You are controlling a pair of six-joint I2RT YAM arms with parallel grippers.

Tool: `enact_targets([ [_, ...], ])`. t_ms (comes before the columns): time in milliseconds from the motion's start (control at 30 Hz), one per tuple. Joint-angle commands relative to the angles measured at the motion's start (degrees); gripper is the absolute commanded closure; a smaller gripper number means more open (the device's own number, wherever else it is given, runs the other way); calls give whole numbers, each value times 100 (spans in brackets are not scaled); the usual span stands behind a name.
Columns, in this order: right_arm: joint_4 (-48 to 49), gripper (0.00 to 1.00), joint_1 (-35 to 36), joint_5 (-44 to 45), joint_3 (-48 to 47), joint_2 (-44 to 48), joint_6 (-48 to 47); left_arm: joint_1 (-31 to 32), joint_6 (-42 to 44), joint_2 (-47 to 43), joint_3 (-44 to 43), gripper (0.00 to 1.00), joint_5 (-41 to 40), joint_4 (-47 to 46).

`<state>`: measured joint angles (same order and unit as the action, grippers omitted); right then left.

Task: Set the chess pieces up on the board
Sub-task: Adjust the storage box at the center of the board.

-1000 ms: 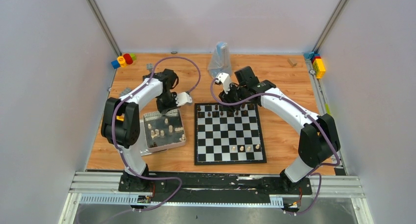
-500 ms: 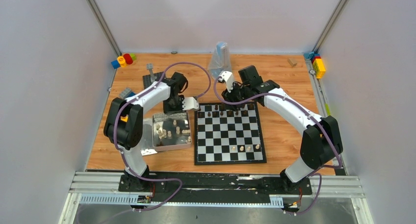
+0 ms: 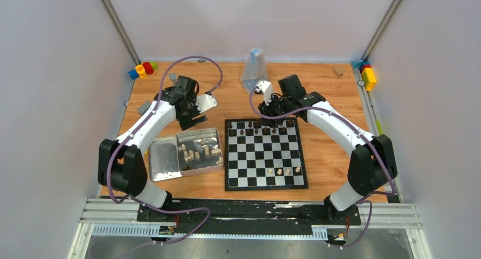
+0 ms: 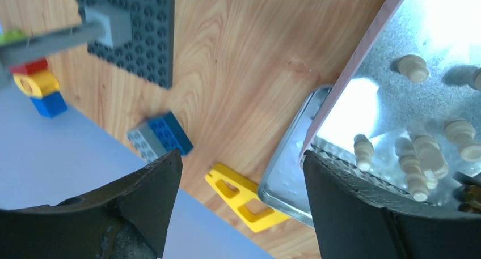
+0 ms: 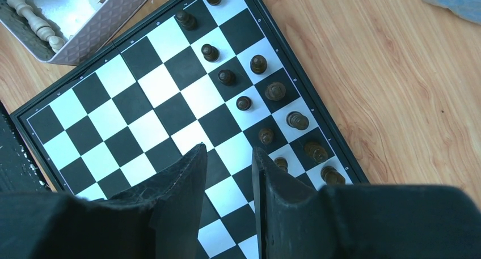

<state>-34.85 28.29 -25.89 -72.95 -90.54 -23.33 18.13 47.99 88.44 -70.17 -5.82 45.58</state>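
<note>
Both sets of jaws are empty as I see it. The left gripper (image 4: pixel 241 157) has its jaws spread wide, with nothing between them. The right gripper (image 5: pixel 227 157) has its jaws only a little apart, and only squares show through the slit.

The right gripper hangs over the far edge of the board (image 3: pixel 261 157), near the middle of that edge. Dark pieces (image 5: pixel 244 103) stand in the two rows along that far edge, and one sits just beside the right gripper's outer finger. A few cream pieces (image 3: pixel 282 172) stand on the board's near side, toward its right. The squares in between are bare.

The left gripper hangs left of the board, off its far-left corner and above the far rim of a silver tin (image 3: pixel 199 169). The tin lies just beside the board's left edge, and loose cream pieces (image 4: pixel 420 157) stand or lie in it. A flatter silver tray (image 3: pixel 161 157) lies against the tin on the side away from the board.

Further left of the board, the left wrist view shows a yellow part (image 4: pixel 241 196), a blue brick (image 4: pixel 164 135) and a dark studded plate (image 4: pixel 136 32) on the wood. A clear bag (image 3: pixel 254 69) stands beyond the board's far edge.
</note>
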Motion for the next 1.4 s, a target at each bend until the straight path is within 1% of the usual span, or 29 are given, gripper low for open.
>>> enact_targets([
  [0,177,64,-41,-161,-7,126,71,-173,-1173,-479,272,12,-310,55],
  [100,179,64,-43,-187,-10,92,74,-372,-1806,-567,420,10,41,466],
  [233,176,64,-41,-225,6,76,74,-554,-2163,-398,510,9,387,790],
  [467,176,64,-43,-180,38,99,66,-688,-2411,-147,693,10,475,932],
  [733,177,64,-48,-212,44,20,52,-848,-2416,-29,1071,18,613,1023],
  [800,178,64,-39,-187,44,17,48,-861,-2401,62,1111,22,719,1006],
  [867,179,64,-41,-180,53,11,40,-875,-2392,163,1120,29,827,995],
  [967,175,64,-43,-173,59,2,33,-892,-2391,305,1094,37,931,985],
  [1133,171,64,-43,-171,61,-16,23,-1045,-2365,440,904,56,1021,1059],
  [1367,171,64,-43,-179,72,-32,9,-1319,-2144,634,462,70,1053,1289],
])
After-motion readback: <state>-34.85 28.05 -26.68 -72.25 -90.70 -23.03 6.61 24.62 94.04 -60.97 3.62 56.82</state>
